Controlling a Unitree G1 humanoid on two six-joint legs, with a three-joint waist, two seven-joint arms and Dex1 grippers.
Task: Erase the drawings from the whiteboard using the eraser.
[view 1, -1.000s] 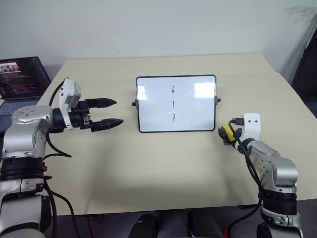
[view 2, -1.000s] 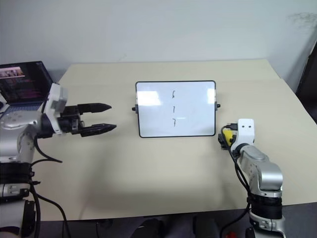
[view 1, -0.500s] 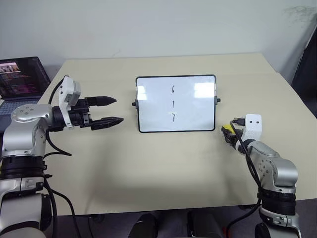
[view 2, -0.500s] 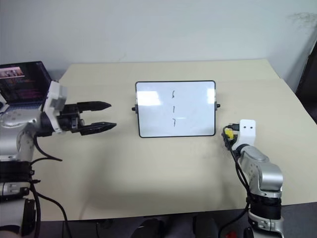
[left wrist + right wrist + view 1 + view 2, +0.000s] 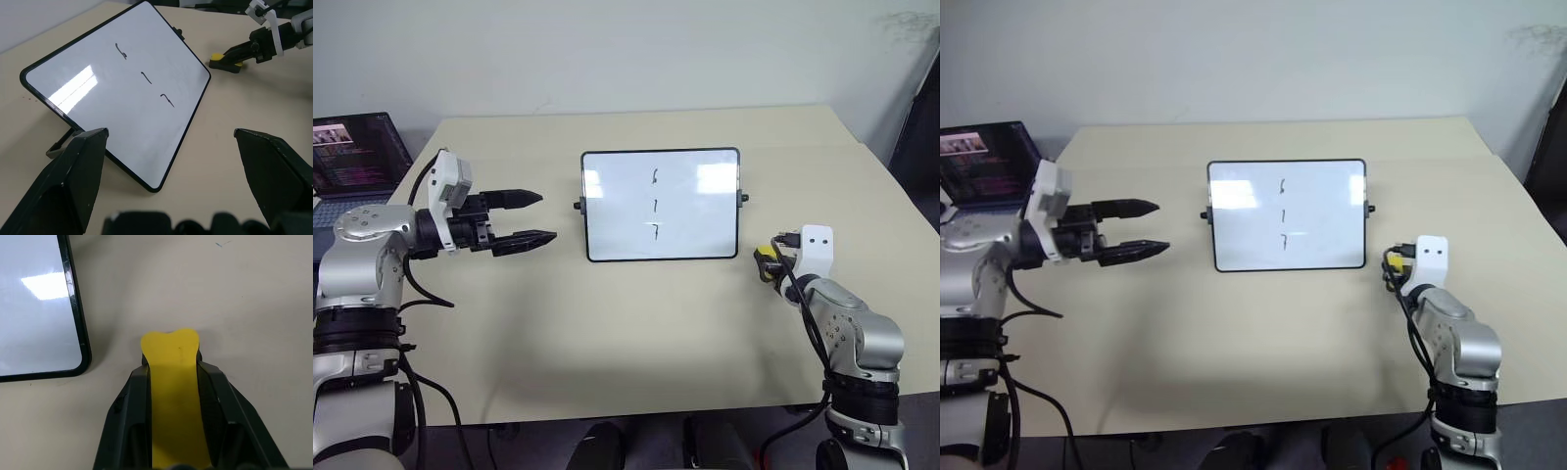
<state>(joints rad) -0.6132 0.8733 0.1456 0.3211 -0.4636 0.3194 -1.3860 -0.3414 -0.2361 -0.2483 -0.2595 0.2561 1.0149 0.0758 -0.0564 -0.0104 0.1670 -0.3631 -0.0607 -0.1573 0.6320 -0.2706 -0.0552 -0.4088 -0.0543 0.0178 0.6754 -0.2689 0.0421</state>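
The whiteboard [image 5: 617,217] stands tilted at the middle of the table, with the drawings [image 5: 654,204] as three short dark strokes in a column at its centre. Right of its lower right corner, the yellow eraser [image 5: 766,262] sits low at the table surface. My right gripper [image 5: 768,264] is shut on the eraser [image 5: 171,382], a black finger pressed against each of its long sides. My left gripper [image 5: 536,217] hovers open left of the board, pointing at it, with nothing between its fingers [image 5: 73,176]. The left wrist view shows the board [image 5: 88,98] and the eraser [image 5: 225,62].
A laptop [image 5: 352,157] with a lit screen stands off the table's left edge. The beige table [image 5: 636,333] has bare room in front of the board and behind it. A wall runs along the far side.
My right gripper's fingers closed on the eraser's sides. The left arm and the board have not moved.
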